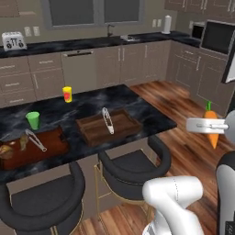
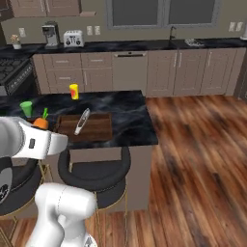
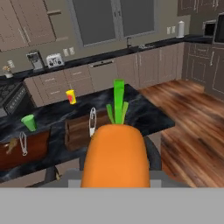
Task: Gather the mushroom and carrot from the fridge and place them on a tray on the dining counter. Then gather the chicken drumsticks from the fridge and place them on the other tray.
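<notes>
My gripper (image 1: pixel 211 125) is shut on the carrot (image 1: pixel 212 133), bright orange with a green top. In the left base view it hangs over the wooden floor, off the right end of the dining counter (image 1: pixel 137 103). The carrot (image 3: pixel 114 153) looms large in the hand view, and the carrot (image 2: pixel 41 123) peeks over my arm in the right base view. Two brown trays lie on the black marble top: the nearer tray (image 1: pixel 120 126) and the far left tray (image 1: pixel 50 147). A small brown lump, probably the mushroom (image 1: pixel 23 141), sits on the left tray. The fridge and chicken drumsticks are out of view.
Metal tongs (image 1: pixel 108 120) lie across the nearer tray and a second pair of tongs (image 1: pixel 36 139) on the left tray. A green cup (image 1: pixel 33 120) and a yellow cup (image 1: pixel 67 94) stand behind the trays. Black round stools (image 1: pixel 133 165) line the counter's near side.
</notes>
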Robot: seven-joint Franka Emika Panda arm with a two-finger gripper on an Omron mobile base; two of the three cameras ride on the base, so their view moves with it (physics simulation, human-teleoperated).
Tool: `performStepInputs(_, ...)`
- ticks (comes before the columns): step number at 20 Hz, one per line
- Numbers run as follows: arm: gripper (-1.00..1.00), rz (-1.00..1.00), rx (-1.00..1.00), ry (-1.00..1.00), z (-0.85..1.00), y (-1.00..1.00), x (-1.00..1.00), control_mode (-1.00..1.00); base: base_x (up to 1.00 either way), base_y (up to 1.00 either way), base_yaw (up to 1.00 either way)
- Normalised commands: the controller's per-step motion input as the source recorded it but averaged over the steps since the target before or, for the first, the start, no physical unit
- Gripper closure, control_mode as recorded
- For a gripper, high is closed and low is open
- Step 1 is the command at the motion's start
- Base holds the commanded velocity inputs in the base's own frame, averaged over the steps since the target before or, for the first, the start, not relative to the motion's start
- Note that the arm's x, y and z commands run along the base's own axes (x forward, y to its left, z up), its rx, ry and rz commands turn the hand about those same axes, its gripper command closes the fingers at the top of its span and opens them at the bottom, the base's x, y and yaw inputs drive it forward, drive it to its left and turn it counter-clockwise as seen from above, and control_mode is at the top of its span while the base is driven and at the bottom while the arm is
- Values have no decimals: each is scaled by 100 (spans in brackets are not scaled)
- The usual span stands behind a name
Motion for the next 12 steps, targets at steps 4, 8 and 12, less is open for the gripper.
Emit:
performStepInputs(4,100,0,0,0,0,0,0,100,65,-14,31)
performStepInputs(8,100,0,0,0,0,0,0,100,80,-22,38)
performStepInputs(12,100,0,0,0,0,0,0,100,84,-23,37)
